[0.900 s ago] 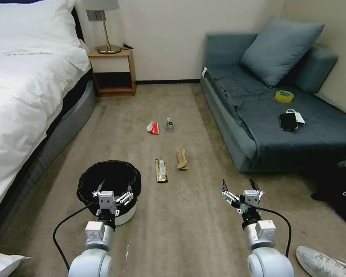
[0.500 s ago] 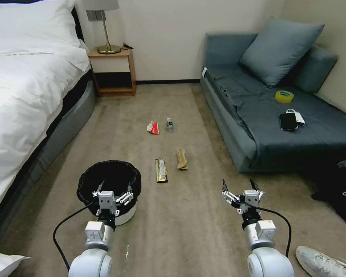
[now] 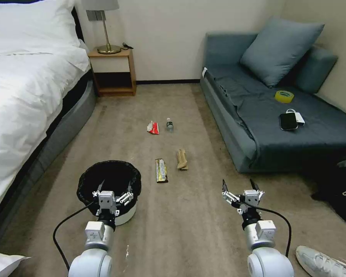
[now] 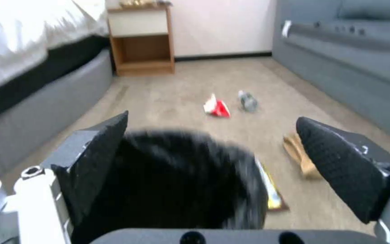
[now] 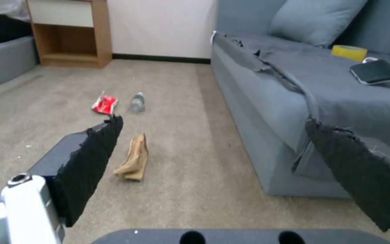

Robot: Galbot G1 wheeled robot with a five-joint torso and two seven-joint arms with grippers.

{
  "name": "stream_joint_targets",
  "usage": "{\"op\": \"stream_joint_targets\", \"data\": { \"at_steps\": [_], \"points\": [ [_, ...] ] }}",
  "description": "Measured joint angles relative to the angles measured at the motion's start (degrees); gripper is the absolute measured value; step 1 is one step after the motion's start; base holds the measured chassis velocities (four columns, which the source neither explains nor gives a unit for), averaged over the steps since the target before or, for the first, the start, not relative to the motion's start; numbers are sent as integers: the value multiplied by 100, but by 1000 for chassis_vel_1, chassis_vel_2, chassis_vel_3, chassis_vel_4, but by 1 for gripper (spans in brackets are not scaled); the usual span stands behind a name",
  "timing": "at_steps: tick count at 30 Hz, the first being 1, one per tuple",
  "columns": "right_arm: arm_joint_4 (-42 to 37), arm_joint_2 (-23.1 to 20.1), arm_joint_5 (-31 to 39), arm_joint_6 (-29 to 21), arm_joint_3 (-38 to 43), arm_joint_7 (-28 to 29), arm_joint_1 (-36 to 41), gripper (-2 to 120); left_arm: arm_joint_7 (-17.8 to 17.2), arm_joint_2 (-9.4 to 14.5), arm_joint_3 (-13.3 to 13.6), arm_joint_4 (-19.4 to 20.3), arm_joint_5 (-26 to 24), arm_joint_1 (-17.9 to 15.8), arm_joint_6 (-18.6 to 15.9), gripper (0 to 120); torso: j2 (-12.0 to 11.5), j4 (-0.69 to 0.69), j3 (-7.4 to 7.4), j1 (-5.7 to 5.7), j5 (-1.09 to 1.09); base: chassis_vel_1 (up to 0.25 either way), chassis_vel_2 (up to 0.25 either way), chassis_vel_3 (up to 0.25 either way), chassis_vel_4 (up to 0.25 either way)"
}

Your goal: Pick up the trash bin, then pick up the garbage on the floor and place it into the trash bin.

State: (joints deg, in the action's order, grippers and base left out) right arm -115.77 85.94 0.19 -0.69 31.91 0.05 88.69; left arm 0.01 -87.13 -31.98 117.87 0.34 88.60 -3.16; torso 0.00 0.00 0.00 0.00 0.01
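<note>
The trash bin [image 3: 89,177], white with a black bag over its rim, stands on the carpet at the near left. My left gripper [image 3: 115,184] hangs open over the bin's near rim, and the black bag [image 4: 177,183] lies between its fingers in the left wrist view. My right gripper [image 3: 238,183] is open above bare carpet at the near right. The garbage lies ahead: a red-white wrapper [image 3: 153,127], a small bottle [image 3: 169,125], a gold-dark wrapper [image 3: 161,170] and a tan paper piece [image 3: 182,159]. The right wrist view shows the tan paper [image 5: 135,159] ahead of the right gripper [image 5: 214,128].
A white bed [image 3: 23,88] runs along the left and a blue sofa [image 3: 257,130] along the right. On the sofa lie a yellow tape roll [image 3: 284,96] and a black phone [image 3: 288,121]. A nightstand [image 3: 113,73] stands at the far wall. A shoe [image 3: 323,261] is near right.
</note>
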Motion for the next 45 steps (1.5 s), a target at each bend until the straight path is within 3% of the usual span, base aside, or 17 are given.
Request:
{"op": "stream_joint_targets", "data": {
  "at_steps": [3, 4, 7, 16, 18, 22, 23, 26, 27, 29, 32, 35, 36, 39, 45],
  "points": [
    [-637, 0, 110, -340, 245, 93, -109, 100, -3, -262, -98, 708, 101, -55, -672, 100, 0, 0, 0, 0, -2, 0, 0, 0, 0],
    [-637, 0, 110, -340, 245, 93, -109, 100, -3, -262, -98, 708, 101, -55, -672, 100, 0, 0, 0, 0, -2, 0, 0, 0, 0],
    [-1416, 2, 248, -766, 539, 203, -238, 100, 8, -489, -263, 1334, 170, -83, -1243, 100, 0, 0, -1, 0, 2, 0, 0, 0, 0],
    [-1715, -29, 470, -916, 660, 351, -296, 100, 7, -366, -634, 1336, -42, -35, -1399, 100, 0, 0, -1, 0, -2, 0, 0, 0, 0],
    [-1715, -46, 495, -917, 666, 367, -295, 100, -197, -252, -768, 1308, -258, -38, -1565, 100, 0, 0, -1, 0, 0, 0, 0, 0, 0],
    [-1714, -68, 517, -918, 675, 374, -292, 100, -996, -14, -1157, 1301, -970, -198, -2399, 100, 0, 1, -1, 0, -1, 0, 0, 0, 0],
    [-1714, -68, 517, -918, 675, 374, -292, 100, -996, -14, -1157, 1301, -970, -198, -2399, 100, 0, 1, -1, 0, -1, 0, 0, 0, 0],
    [-1705, -72, 517, -917, 675, 375, -290, 100, -1180, 41, -1271, 1273, -1150, -268, -2588, 100, 0, 0, -1, 0, -1, 0, 0, 0, 0],
    [-1689, -84, 519, -917, 674, 375, -287, 100, -1468, 130, -1465, 1197, -1470, -395, -2993, 100, 0, 1, -1, 0, -1, 0, 0, 0, 0],
    [-1679, -104, 520, -917, 674, 376, -286, 100, -1721, 219, -1568, 1084, -1817, -522, -3307, 100, 1, 1, 0, 0, -2, 0, 0, 0, 0],
    [-1675, -121, 525, -917, 673, 376, -289, 100, -1886, 302, -1588, 973, -2064, -631, -3504, 100, 0, 1, -1, 0, -2, 0, 0, 0, 0],
    [-1674, -150, 533, -917, 667, 376, -295, 100, -2195, 504, -1560, 613, -2541, -952, -3882, 100, 0, 1, 0, 0, -1, 0, 0, 0, 0],
    [-1674, -150, 533, -917, 667, 376, -295, 100, -2195, 504, -1560, 613, -2541, -952, -3882, 100, 0, 1, 0, 0, -1, 0, 0, 0, 0],
    [-1658, -183, 547, -919, 670, 376, -313, 100, -2437, 712, -1440, 134, -2960, -1300, -3952, 100, 1, 0, 0, 0, -1, 0, 0, 0, 0],
    [-1626, -202, 557, -923, 685, 376, -345, 100, -2499, 839, -1266, -346, -3134, -1590, -3952, 100, 0, 1, 0, 0, -1, 0, 0, 0, 0]
  ]
}}
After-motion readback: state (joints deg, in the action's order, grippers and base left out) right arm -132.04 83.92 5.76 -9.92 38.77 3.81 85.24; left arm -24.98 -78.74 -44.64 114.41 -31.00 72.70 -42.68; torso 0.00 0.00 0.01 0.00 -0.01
